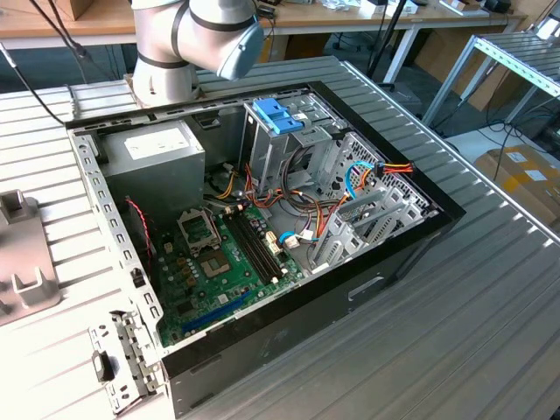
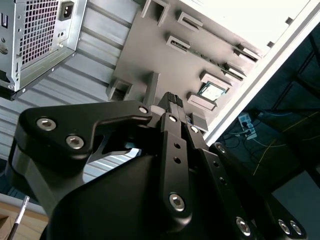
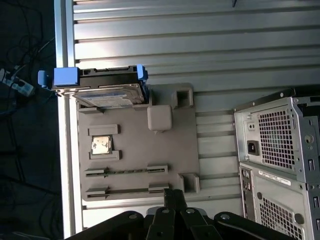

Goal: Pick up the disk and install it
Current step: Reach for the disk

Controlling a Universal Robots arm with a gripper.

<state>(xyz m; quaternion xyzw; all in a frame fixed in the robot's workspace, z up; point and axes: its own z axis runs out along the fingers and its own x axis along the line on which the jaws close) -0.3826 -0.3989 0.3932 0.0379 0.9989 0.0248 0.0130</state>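
Observation:
The disk [image 3: 109, 90] has a dark body with a silvery face, framed by bright blue rails with a blue tab. It rests at one end of a grey fixture plate [image 3: 135, 135] in the first wrist view. My gripper [image 3: 173, 193] hovers over the opposite end of that plate, well apart from the disk. Its black fingers [image 2: 172, 102] are pressed together with nothing between them, so it is shut and empty.
The plate also carries a processor chip [image 3: 101, 145] and memory sticks [image 3: 125, 172]. The open computer case [image 1: 262, 219] lies on the ribbed metal table [image 1: 472, 332], with a paler blue bracket [image 1: 278, 114] on its drive cage. The case's rear [image 3: 280, 150] stands beside the plate.

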